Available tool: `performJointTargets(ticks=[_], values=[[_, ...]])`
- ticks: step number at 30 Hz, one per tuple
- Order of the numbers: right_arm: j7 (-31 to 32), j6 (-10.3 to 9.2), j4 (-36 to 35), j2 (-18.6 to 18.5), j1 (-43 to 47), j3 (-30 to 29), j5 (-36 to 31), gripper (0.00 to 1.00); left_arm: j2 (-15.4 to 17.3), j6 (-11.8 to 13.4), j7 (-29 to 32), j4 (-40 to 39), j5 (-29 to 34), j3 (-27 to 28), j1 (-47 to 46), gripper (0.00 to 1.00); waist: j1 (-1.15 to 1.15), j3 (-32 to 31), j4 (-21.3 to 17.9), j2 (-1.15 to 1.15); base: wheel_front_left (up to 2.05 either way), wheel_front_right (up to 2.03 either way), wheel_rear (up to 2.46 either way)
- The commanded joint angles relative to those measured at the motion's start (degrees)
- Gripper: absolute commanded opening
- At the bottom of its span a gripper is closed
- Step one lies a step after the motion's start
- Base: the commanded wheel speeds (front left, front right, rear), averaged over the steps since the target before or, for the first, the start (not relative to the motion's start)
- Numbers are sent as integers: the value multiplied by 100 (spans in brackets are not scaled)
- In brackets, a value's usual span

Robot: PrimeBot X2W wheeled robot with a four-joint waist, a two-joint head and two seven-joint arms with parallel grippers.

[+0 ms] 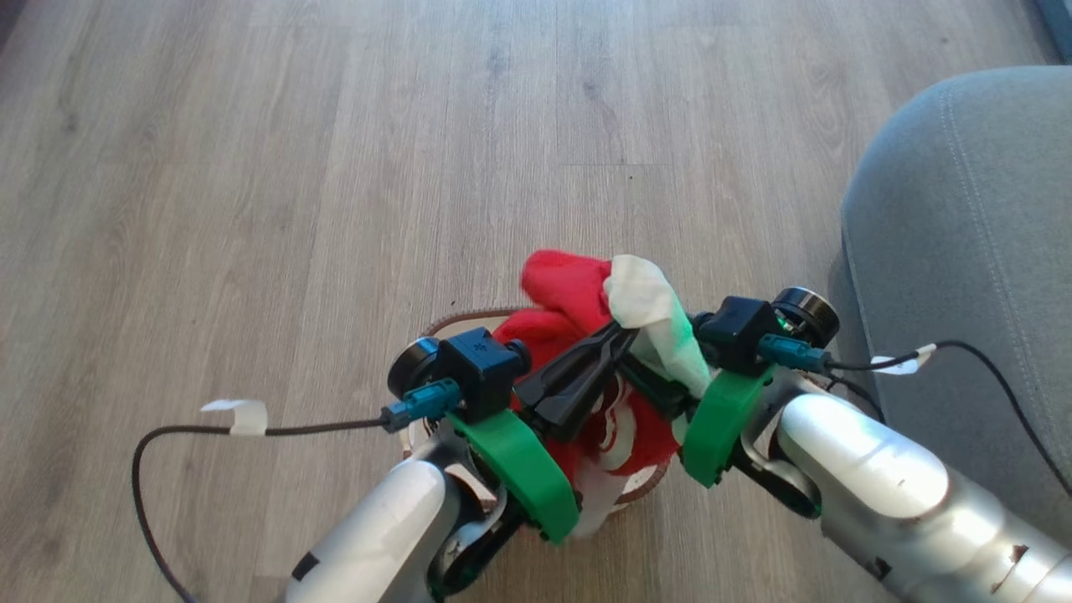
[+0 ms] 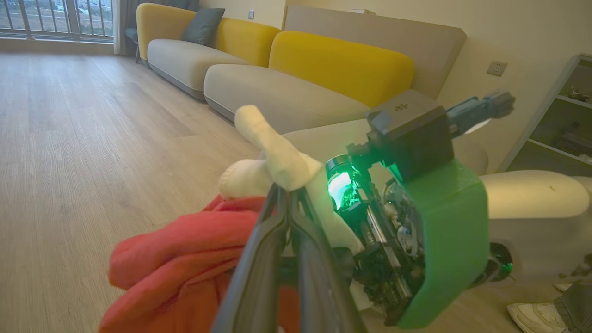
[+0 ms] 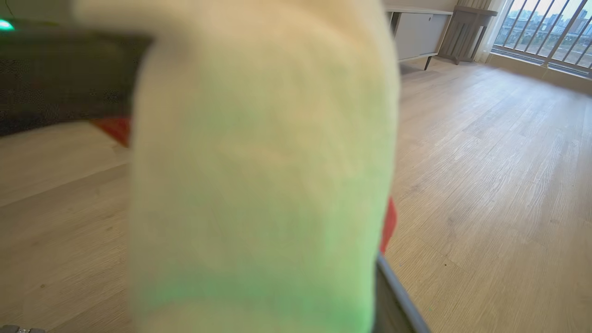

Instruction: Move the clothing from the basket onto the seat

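Note:
The clothing [image 1: 561,289], bright red with a white part, is bunched above the basket [image 1: 456,320], of which a stretch of brown rim shows on the wood floor. My left gripper [image 1: 624,335] is shut on the clothing where red meets white; its dark fingers [image 2: 273,259] pinch the cloth [image 2: 185,249] in the left wrist view. My right gripper [image 1: 662,385] reaches in from the right, with the white cloth [image 3: 259,162] draped over its fingers and close before its camera. One right finger [image 3: 393,300] stands well off centre, so the jaws are apart. The grey seat [image 1: 963,234] rises at the right.
Black cables [image 1: 276,430] trail from both wrists over the floor. Beige and yellow sofas [image 2: 286,88] line the wall beyond the basket. A shelf unit [image 2: 564,125] and a white shoe [image 2: 532,314] sit at the right. A low cabinet [image 3: 416,32] stands near a railed window.

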Motion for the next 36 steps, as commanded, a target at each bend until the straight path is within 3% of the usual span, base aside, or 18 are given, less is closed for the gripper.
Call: performJointTargets(ticks=[1,14,16,19,21,22,23,30,36], values=[[-38,-2,-110,82,53,-107,21,0,58,-47,-24,-258,-74,132,-349,0,0,-12,-14,0,0,0,0],[-38,-2,-361,14,181,-236,95,0,114,-16,-176,-75,-212,123,-447,2,0,-2,-173,0,0,0,0],[-38,-2,-384,10,200,-271,81,0,104,11,-212,-44,-209,133,-455,30,0,13,-194,0,0,0,0],[-38,-2,-400,0,231,-348,56,0,101,41,-265,11,-187,133,-460,46,0,30,-214,0,0,0,0],[-38,-2,-410,-8,246,-382,42,0,104,67,-305,56,-178,144,-458,85,0,45,-225,0,0,0,0],[-38,-2,-416,-13,250,-397,34,0,110,77,-328,80,-168,149,-459,96,0,49,-231,0,0,0,0],[-38,-2,-420,-20,258,-412,29,0,111,88,-350,105,-168,155,-452,100,0,50,-237,0,0,0,0],[-38,-2,-471,-77,341,-588,-6,0,129,161,-530,303,-70,168,-441,100,0,48,-325,0,0,0,0],[-38,-2,-597,-164,384,-848,-99,0,151,189,-704,526,46,166,-426,100,0,106,-646,0,0,0,0]])
